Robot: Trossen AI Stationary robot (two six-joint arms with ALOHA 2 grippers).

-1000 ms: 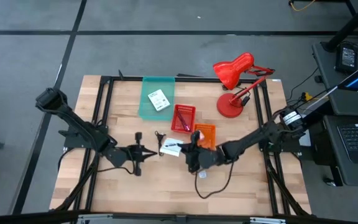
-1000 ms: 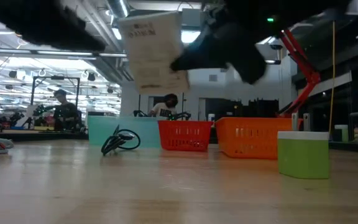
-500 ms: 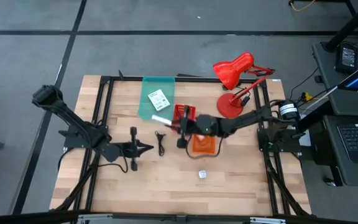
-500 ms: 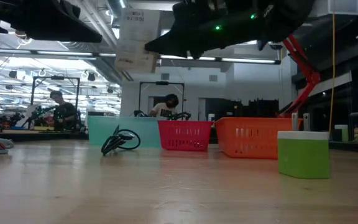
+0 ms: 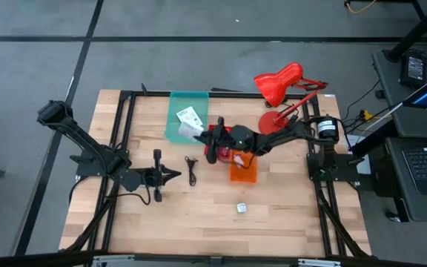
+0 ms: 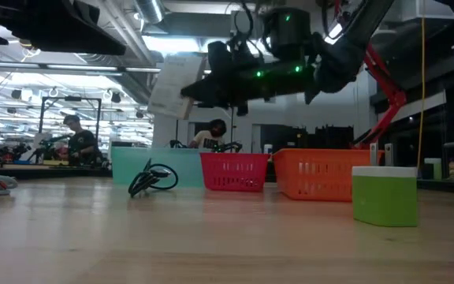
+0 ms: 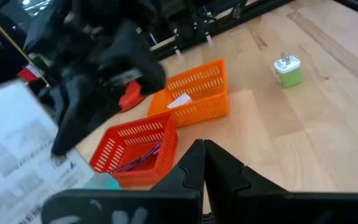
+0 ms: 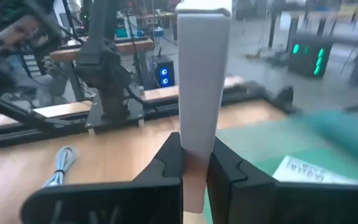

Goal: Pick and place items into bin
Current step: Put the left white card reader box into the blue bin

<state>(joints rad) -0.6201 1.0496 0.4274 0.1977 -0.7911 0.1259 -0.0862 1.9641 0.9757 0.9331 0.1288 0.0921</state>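
My right gripper is shut on a white card with black print, held in the air over the near right corner of the teal bin. Another white card lies flat inside that bin. A black cable lies coiled on the wood near the table's middle. My left gripper is shut, holds nothing and hovers left of the cable. In the low view the held card hangs tilted, high above the bin. My right gripper pinches the card's end nearest the wrist between its two fingers. The fingers come in level from the table's right. The rest of the card sticks out beyond the fingertips, clear of the table and the bin.
A red basket and an orange basket stand under and beside the right arm. A red desk lamp stands at the far right. A small green-and-white plug block sits near the front middle.
My right gripper has swung from the table's near middle toward the far edge and the left, over the baskets to the teal bin, rolling its wrist. The card it carries has turned with it. My left gripper has drawn back a little toward the table's left.
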